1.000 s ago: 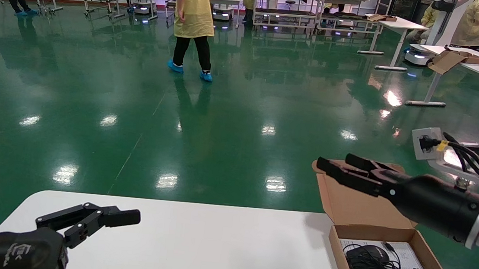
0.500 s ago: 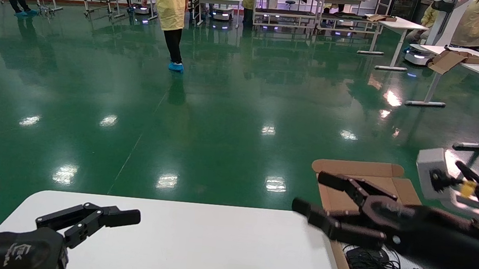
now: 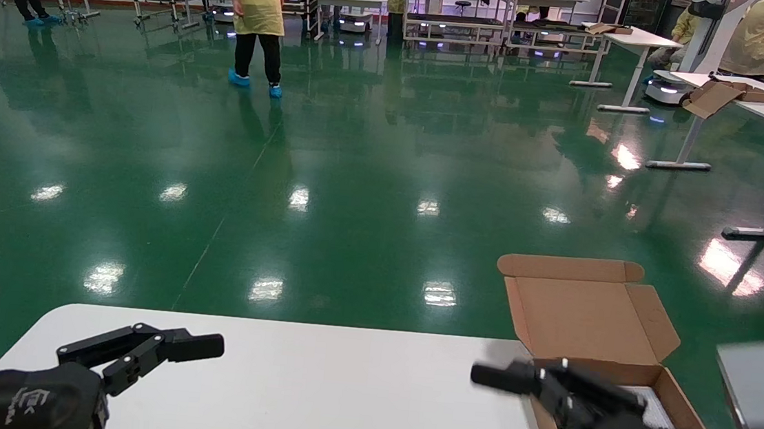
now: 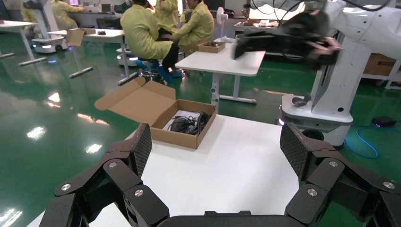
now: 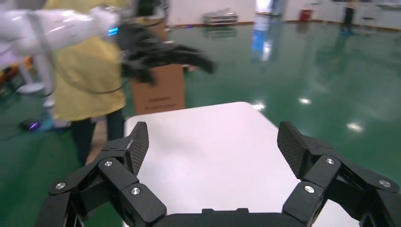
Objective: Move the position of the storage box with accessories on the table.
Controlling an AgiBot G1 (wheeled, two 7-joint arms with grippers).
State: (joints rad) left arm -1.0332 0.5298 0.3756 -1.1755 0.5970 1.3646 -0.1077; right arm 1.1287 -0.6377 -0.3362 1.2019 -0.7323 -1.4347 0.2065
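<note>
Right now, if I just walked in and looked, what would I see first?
First you'd spot the open brown storage box at the right end of the white table, with a black mouse and cable inside. The right gripper is open, high above the table by the box. The left gripper is open too, at the table's near left corner, and behind it all spreads a shiny green floor.

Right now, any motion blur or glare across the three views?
Head view: right gripper smeared by motion over the storage box; floor carries lamp glare patches. Left wrist view: own left gripper crisp, the far arm blurred. Right wrist view: background smeared, table washed pale.
</note>
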